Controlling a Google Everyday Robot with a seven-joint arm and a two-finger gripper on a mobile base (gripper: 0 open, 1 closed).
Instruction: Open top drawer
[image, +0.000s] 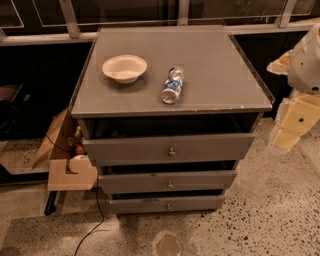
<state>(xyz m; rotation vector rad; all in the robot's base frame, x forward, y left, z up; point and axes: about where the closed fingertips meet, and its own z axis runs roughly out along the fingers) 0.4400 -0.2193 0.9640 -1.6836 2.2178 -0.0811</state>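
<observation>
The top drawer (215, 147) is the widest grey front of the cabinet, with a small round metal knob (171, 151) at its centre. A dark gap shows above the front, under the cabinet top, so the front stands a little forward. My gripper (289, 134), a cream-coloured part under a white arm, hangs at the right edge of the camera view. It is to the right of the cabinet, higher than the cabinet top, apart from it and not touching the knob.
Two narrower drawer fronts (167, 182) sit below. On the cabinet top (215, 55) lie a white bowl (124, 67) and a metal drink can on its side. A cardboard box (65, 162) and a cable (95, 225) lie at the left on the speckled floor.
</observation>
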